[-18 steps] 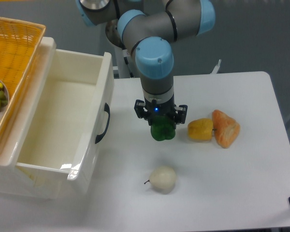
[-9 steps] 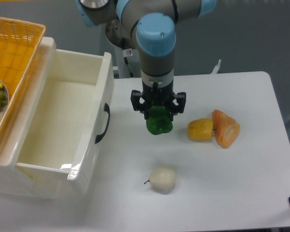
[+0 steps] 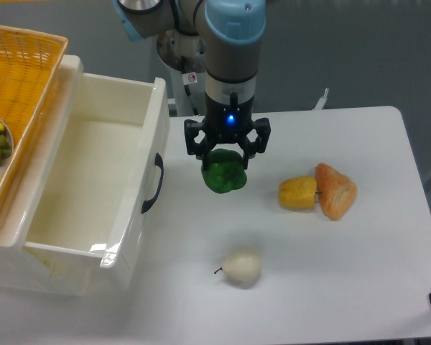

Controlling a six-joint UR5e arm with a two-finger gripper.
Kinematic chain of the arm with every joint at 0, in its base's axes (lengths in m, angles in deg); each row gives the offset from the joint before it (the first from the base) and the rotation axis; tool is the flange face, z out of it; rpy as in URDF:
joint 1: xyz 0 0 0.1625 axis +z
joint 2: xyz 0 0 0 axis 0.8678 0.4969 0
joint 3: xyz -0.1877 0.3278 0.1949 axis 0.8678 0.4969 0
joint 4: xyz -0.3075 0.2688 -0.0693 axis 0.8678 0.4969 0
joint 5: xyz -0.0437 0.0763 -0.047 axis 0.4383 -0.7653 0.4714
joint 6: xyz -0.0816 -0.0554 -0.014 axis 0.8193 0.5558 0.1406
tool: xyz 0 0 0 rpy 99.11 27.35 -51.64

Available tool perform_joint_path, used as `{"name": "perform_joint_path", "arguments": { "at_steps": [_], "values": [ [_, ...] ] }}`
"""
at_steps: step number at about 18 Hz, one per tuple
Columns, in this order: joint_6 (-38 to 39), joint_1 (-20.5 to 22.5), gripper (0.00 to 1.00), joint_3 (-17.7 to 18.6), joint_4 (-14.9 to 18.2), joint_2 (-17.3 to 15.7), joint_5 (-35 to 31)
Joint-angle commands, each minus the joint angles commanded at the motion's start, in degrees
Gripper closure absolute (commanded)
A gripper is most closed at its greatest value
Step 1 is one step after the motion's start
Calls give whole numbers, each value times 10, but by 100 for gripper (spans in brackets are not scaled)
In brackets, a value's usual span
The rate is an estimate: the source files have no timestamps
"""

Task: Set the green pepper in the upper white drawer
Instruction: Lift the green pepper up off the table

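A gripper (image 3: 225, 159) pinches the green pepper (image 3: 225, 175) by its top, above the table's middle, near the open upper white drawer (image 3: 93, 183). The pepper looks light, firm and glossy, likely slippery.

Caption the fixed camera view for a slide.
Gripper holds the green pepper beside the open white drawer.

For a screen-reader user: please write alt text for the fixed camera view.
A robot gripper holds a green pepper above a white table, beside an open white drawer. A pale pear, a yellow pepper piece and an orange piece lie nearby.
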Motion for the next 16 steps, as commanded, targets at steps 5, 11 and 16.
{"name": "perform_joint_path", "arguments": {
  "at_steps": [5, 11, 16],
  "values": [
    [39, 2, 47, 1, 0, -7, 29],
    [49, 33, 46, 1, 1, -37, 83],
    [51, 35, 46, 1, 20, -52, 85]
  ]
}}
